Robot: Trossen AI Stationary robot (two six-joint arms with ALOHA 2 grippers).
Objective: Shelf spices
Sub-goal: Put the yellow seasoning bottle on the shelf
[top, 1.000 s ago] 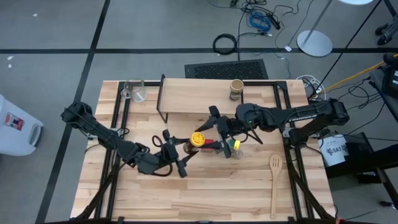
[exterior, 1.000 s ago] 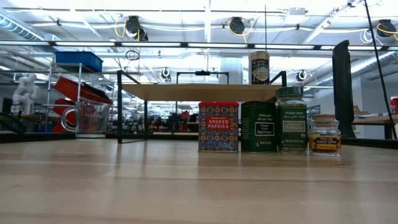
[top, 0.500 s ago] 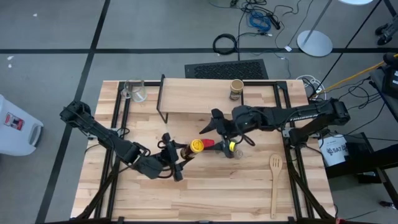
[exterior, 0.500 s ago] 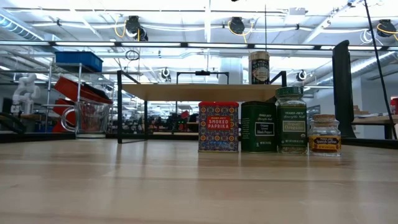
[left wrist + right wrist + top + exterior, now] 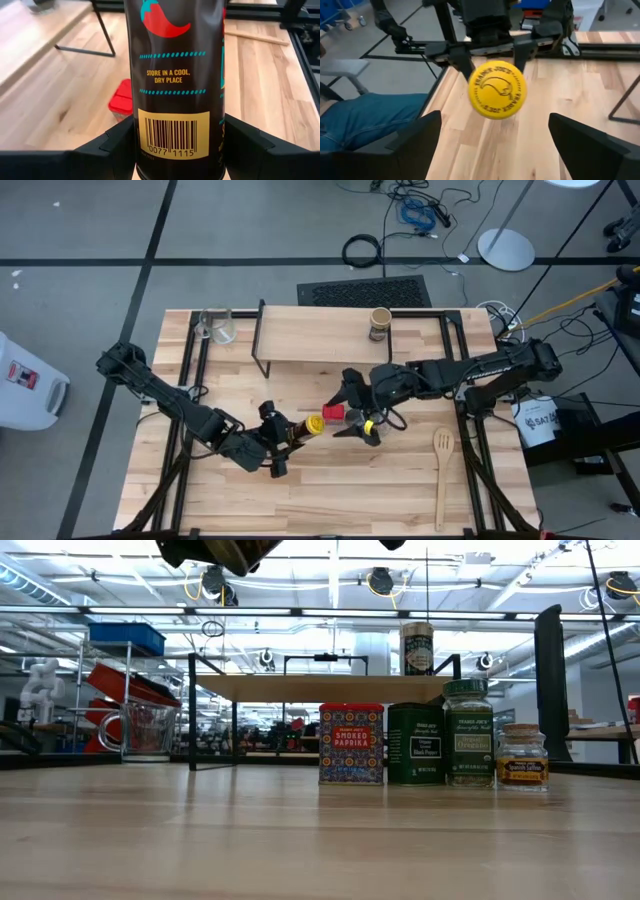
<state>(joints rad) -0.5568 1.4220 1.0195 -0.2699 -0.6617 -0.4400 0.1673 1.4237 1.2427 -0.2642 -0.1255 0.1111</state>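
A dark jar with a yellow lid [image 5: 497, 89] and a chili label [image 5: 172, 75] hangs over the table's middle, my left gripper [image 5: 285, 432] shut on it. My right gripper [image 5: 350, 408] faces the lid from the right, open, its fingers [image 5: 415, 145] standing wide on either side and apart from it. Below stand in a row the red tin [image 5: 351, 744], dark tin [image 5: 415, 744], green-lidded jar [image 5: 467, 733] and tiny brown jar [image 5: 522, 757]. The tan jar [image 5: 380, 323] stands on the shelf [image 5: 320, 340]. My left gripper pinches the jar's body near its bottom end, beside the barcode [image 5: 172, 132], between its two fingers [image 5: 117, 147], one on each side. The fingers come from the table's left and reach across the jar's sides. The jar is lifted clear, tilted, lid up and leaning toward my right gripper.
A clear glass cup [image 5: 220, 327] stands at the far left, left of the shelf. A wooden spatula [image 5: 441, 470] lies near the right edge. A person's leg in blue jeans [image 5: 365, 120] shows beyond the table's near edge. Bare tabletop lies toward the near edge.
My left gripper has sunk a little toward the near edge and tipped forward, so the jar has gone from lid-up to tilted, lid toward the right. My right gripper has moved toward the near edge, tipped toward the lid, and its fingers stand wider apart.
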